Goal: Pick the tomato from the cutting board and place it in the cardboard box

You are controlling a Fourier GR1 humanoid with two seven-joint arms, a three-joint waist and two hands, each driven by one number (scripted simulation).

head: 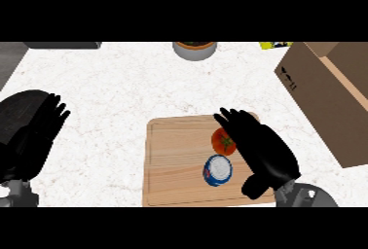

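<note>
A red tomato with a green stem lies on the wooden cutting board, towards its right side. My right hand hovers just right of the tomato, over the board's right edge, fingers straight and pointing away from me, partly covering the tomato's right side. It is open and holds nothing. The cardboard box stands at the right edge of the counter, beyond the hand. My left hand rests open at the left edge of the view, fingers up.
A blue and white round tin lies on the board just below the tomato. A grey pot stands at the counter's far edge, a yellow item beside the box. The white marble counter stretches between.
</note>
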